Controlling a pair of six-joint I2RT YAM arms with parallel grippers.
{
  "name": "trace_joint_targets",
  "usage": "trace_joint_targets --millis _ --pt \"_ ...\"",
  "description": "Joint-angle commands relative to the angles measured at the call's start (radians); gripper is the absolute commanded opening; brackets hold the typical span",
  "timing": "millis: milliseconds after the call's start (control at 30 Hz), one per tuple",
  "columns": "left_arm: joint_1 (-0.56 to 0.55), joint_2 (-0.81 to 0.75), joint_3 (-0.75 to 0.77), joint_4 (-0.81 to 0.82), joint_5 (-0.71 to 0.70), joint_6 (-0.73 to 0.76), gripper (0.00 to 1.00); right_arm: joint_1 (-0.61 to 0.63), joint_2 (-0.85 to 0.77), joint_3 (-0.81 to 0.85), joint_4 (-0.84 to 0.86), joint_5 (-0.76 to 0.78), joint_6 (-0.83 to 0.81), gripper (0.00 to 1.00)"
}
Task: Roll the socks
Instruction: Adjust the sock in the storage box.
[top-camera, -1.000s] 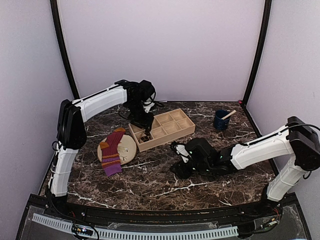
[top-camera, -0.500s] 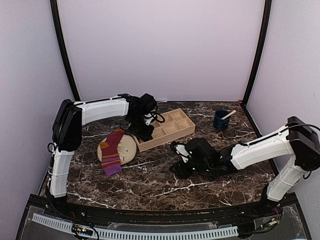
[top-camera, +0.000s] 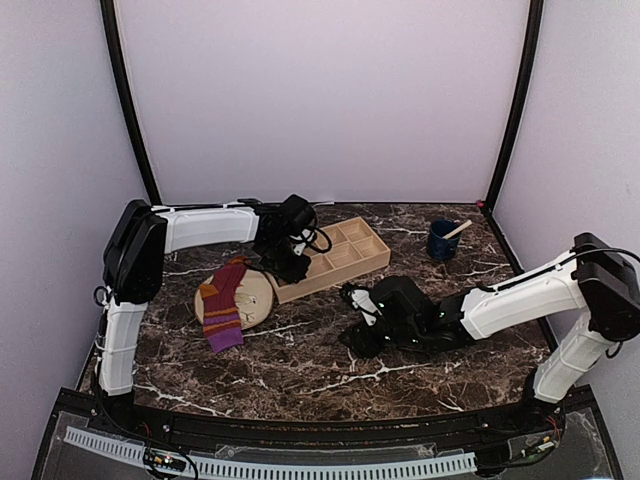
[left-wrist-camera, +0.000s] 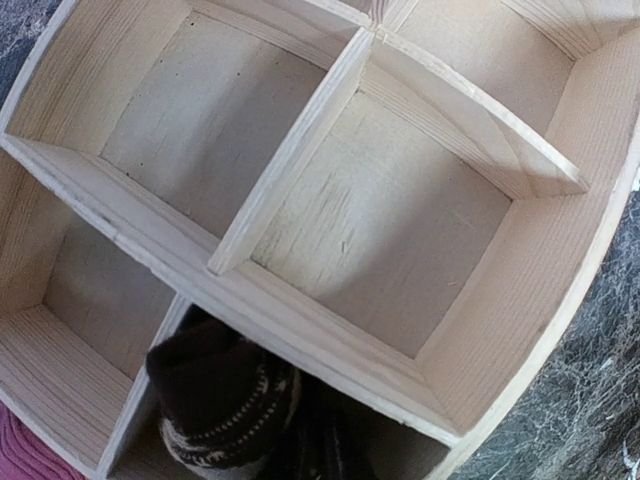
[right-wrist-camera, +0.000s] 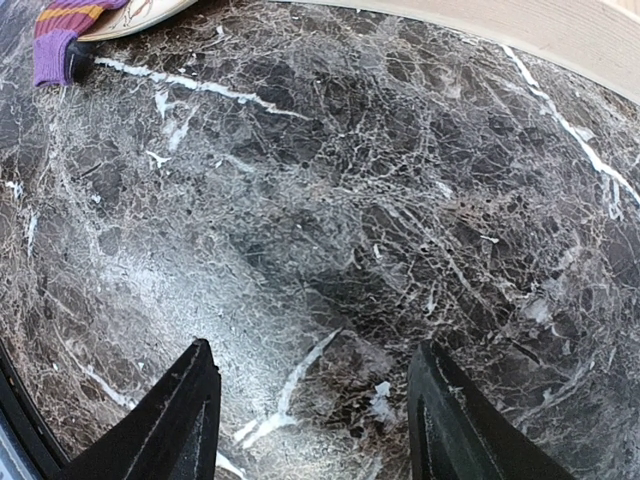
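dark marble table (right-wrist-camera: 350, 200); right gripper (right-wrist-camera: 312, 350) at the bottom gapes wide, holding nothing; left gripper (top-camera: 288, 270) near black sock (left-wrist-camera: 220, 395), grip hidden, can't tell

My left arm (top-camera: 200, 222) rises from its base at the near left, bends at the elbow and stretches almost level toward the far middle. There the wrist turns down, so the left gripper (top-camera: 287, 266) points straight below. Its jaws are shut, though the dark wrist hides them from above. My right arm (top-camera: 520, 298) climbs from the near right, folds, and reaches low toward the centre. The right gripper (right-wrist-camera: 315, 420) hangs close to the surface, its fingers (right-wrist-camera: 190, 415) spread wide apart.
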Motion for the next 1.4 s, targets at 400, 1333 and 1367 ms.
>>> trace_joint_targets --millis 400,1333,1367 --pt "-0.026 -0.230 -0.050 0.107 -0.062 0.005 0.11 0.005 0.032 0.027 0.041 -0.018 0.002 0.59" --pt "-0.004 -0.123 -0.174 0.273 -0.181 0.005 0.12 0.005 0.042 0.036 0.041 -0.017 -0.006 0.59" --pt "-0.002 -0.118 -0.175 0.273 -0.180 0.004 0.12 0.005 0.045 0.036 0.040 -0.017 -0.007 0.59"
